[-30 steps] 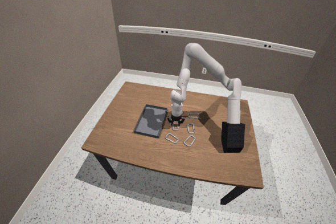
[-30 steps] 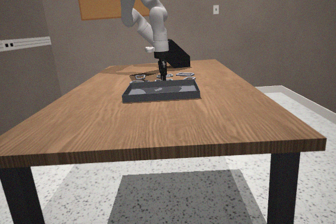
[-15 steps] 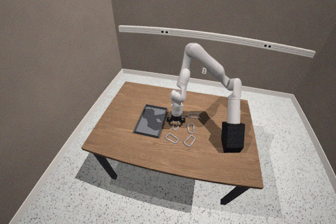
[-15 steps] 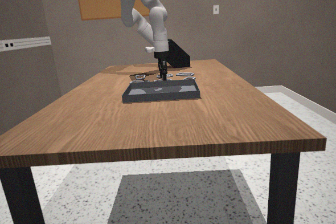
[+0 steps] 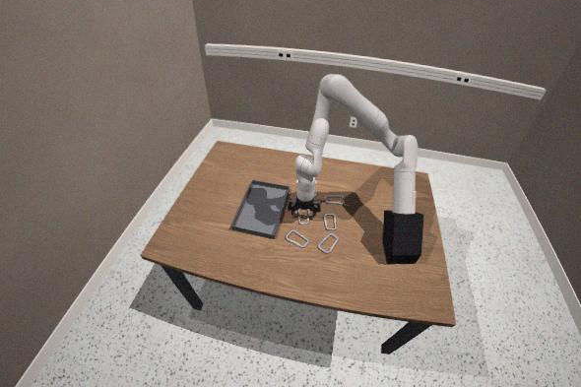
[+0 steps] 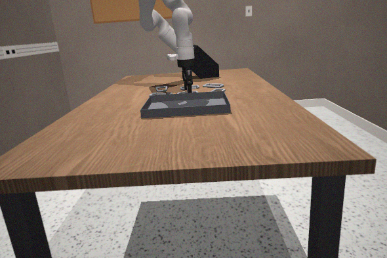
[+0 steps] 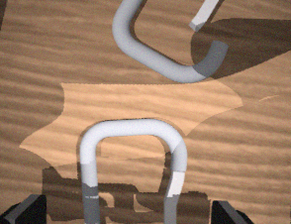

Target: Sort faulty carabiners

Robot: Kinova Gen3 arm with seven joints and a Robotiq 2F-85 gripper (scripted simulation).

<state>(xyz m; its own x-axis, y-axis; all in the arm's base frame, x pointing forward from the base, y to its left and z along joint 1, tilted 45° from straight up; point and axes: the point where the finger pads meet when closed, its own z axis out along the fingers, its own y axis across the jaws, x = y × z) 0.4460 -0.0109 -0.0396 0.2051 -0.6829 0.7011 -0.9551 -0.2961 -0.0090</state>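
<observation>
My gripper [image 5: 304,213] [image 6: 189,91] [image 7: 130,213] is open, low over the table, its fingers apart on either side of a carabiner [image 5: 303,223] [image 7: 134,128]. In the wrist view its gate end meets the frame, with no gap seen; its lower part is out of view. Another carabiner [image 7: 158,64] lies beyond it, its gate [image 7: 208,10] swung inward, leaving a gap. More carabiners [image 5: 325,222] [image 5: 300,235] [image 5: 335,203] and one angled carabiner [image 5: 324,238] lie on the table; their gates are too small to judge. The grey tray [image 5: 253,233] [image 6: 185,111] shows no carabiner inside.
The wooden table [image 5: 236,267] [image 6: 197,145] holds everything. The tray stands just left of the gripper in the top view, with low raised walls. The black arm base [image 5: 403,237] stands at the right. The carabiners lie close around the gripper.
</observation>
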